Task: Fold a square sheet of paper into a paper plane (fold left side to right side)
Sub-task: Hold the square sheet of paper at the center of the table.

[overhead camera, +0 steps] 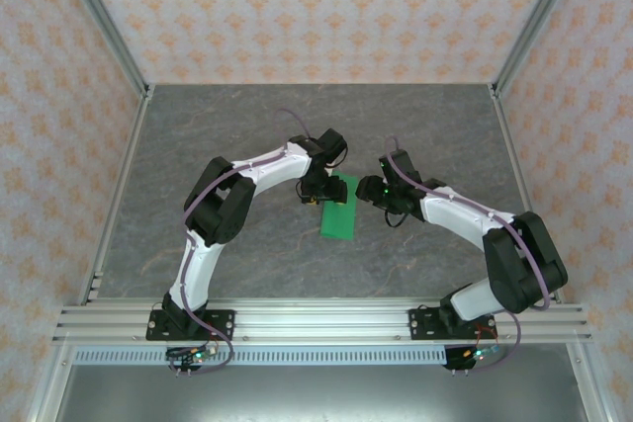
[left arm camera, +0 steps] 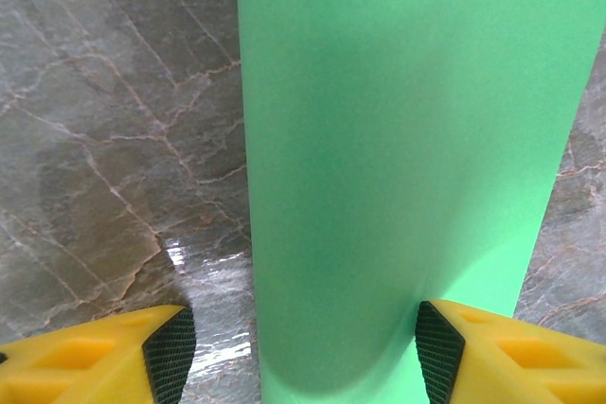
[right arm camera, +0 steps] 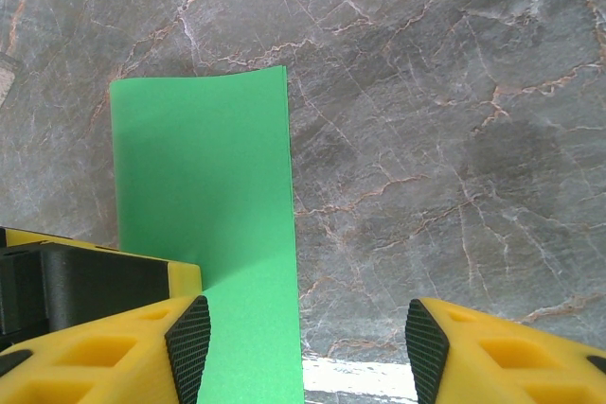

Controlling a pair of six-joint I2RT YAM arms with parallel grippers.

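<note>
Top view: fixed, high behind the arm bases point(overhead camera: 193, 323) at 6 o'clock, looking down and forward over the whole table point(overhead camera: 198, 145). Left wrist view: very near, facing down onto the paper point(left arm camera: 398, 139). Right wrist view: near, facing down, paper at 9 o'clock. All three share paper and table

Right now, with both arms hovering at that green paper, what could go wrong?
The green paper looks bowed, not pressed flat. With the left gripper and right gripper both open, the fold may spring back. Both grippers crowd the one narrow strip, so they could bump each other or drag it askew across the table.
</note>
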